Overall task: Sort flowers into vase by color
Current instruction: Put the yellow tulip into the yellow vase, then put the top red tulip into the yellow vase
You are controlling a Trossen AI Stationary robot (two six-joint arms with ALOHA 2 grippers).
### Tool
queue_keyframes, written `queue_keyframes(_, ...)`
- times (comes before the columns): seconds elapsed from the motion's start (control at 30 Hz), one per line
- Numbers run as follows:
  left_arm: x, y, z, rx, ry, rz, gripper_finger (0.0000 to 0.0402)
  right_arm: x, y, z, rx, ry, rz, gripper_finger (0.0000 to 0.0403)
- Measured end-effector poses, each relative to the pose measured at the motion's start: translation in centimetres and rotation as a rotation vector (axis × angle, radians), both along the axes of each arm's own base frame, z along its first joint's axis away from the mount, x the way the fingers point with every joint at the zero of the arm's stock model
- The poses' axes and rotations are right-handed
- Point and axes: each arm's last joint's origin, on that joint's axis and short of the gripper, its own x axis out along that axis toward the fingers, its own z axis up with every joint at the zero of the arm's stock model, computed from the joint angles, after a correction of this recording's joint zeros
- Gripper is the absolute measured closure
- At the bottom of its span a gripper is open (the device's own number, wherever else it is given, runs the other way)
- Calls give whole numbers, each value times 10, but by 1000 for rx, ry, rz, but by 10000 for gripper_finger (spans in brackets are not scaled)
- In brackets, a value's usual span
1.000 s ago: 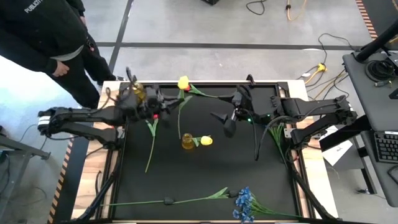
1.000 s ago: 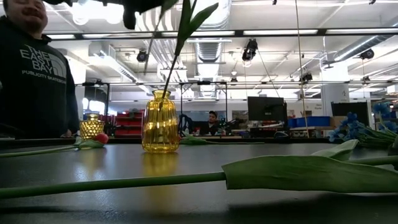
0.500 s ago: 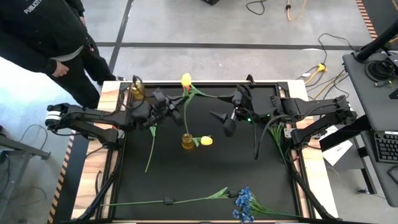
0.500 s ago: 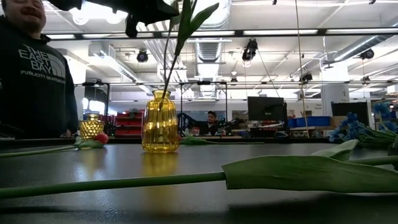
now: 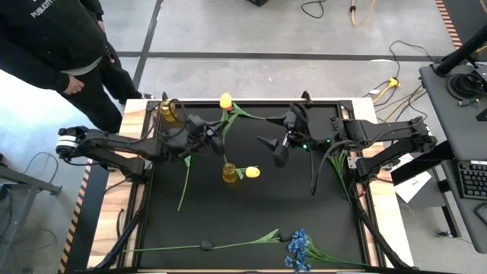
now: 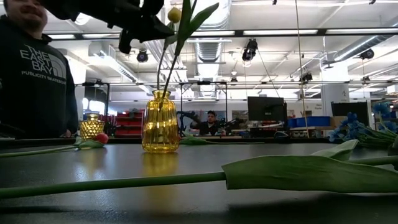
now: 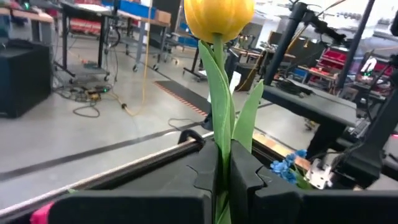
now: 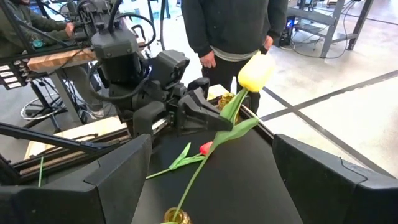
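Left gripper (image 5: 215,135): closed on the thin green stem of a yellow artificial tulip (image 5: 225,100), gripped below the bloom; in the left wrist view the stem is seen pinched between the dark fingers (image 7: 242,180).
Held tulip: leaning; its lower stem end is seen inside the neck of the amber ribbed glass vase (image 5: 229,173) at mid-table.
Right gripper (image 5: 278,149): fingers spread wide, nothing held, hovering near the vase on its right.
Other flowers: a second yellow tulip stands in the vase; a red tulip (image 5: 187,152) lies flat left of it; a bunch of small blue blossoms (image 5: 299,250) lies at the near edge.
Second vase: a smaller amber glass vase (image 5: 168,111) stands at the far left corner.
Person: a dark-clad person (image 5: 53,46) stands beyond that corner.
Risk: the stem is judged only shallowly seated; release at this lean could tip the tulip out or topple the vase.
Risk: sideways pull by the closed fingers could drag the vase.
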Motion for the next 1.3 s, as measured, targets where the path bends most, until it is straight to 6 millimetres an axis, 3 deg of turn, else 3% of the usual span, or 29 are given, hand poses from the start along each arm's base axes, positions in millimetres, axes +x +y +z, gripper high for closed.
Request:
queue_keyframes(0.4, 0, 0, -9, -75, 44, 9, 395, 0, -1, 1, 15, -13, -6, 76)
queue_keyframes(0.73, -4, -6, -18, -113, 200, -138, 312, 0, 0, 0, 46, -22, -8, 76)
queue_keyframes(1.1, -18, -12, -3, -171, 423, -299, 227, -1, 0, -6, 28, 38, -2, 76)
queue_keyframes(1.3, -36, -17, 24, -158, 474, -327, 205, 1, -9, -16, 39, 123, -31, 76)
